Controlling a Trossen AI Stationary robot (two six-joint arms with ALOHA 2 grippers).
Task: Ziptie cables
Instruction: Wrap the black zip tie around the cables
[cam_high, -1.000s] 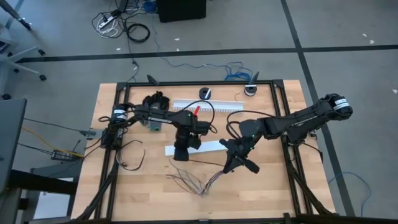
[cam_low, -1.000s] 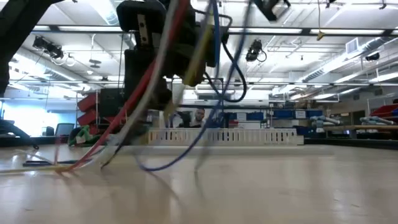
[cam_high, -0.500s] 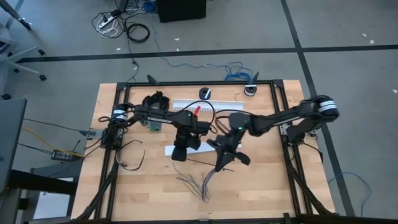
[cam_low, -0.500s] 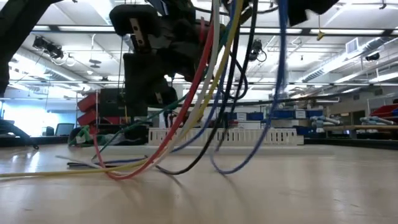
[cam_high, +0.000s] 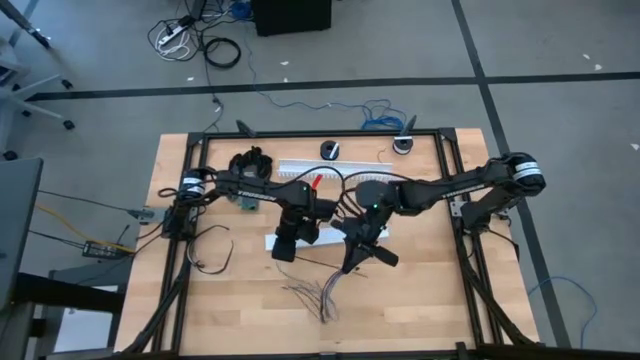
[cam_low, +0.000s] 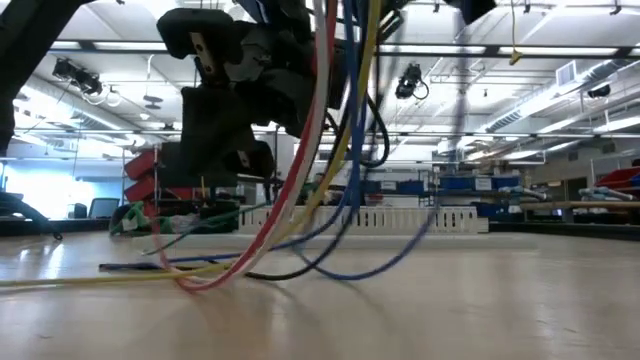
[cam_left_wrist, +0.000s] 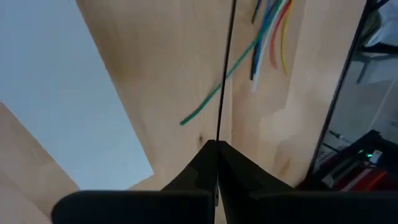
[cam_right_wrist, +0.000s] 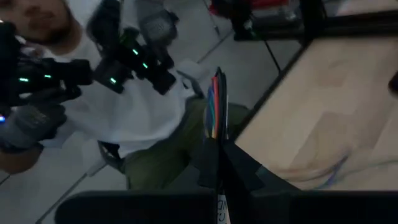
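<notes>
Cables (cam_high: 318, 296) hang from the right pincer (cam_high: 352, 262), whose fingers are clamped together on the bunch of coloured strands; their loose ends fan out on the tabletop (cam_high: 440, 290) below and to the left of that pincer, toward the near edge. In the low view the strands (cam_low: 330, 150) drop in red, yellow, blue and black loops and trail along the wood. The right wrist view shows the coloured bundle (cam_right_wrist: 215, 106) rising straight from between the closed fingers, with a person (cam_right_wrist: 124, 118) in a white top beyond the tabletop's edge.

Just left of the right pincer, the left pincer (cam_high: 284, 250) is shut on a single thin black strand (cam_left_wrist: 225, 68), which runs straight away from its tips across the wood; loose coloured ends lie farther along that line. A white strip (cam_high: 272, 241) sits under and beside the left pincer, and a white slotted duct (cam_high: 340, 171) lies behind both pincers, near the far rail.

Bare wood stretches to the right of the right pincer up to the black frame rail (cam_high: 466, 260), and in front of both pincers past the strand ends.
</notes>
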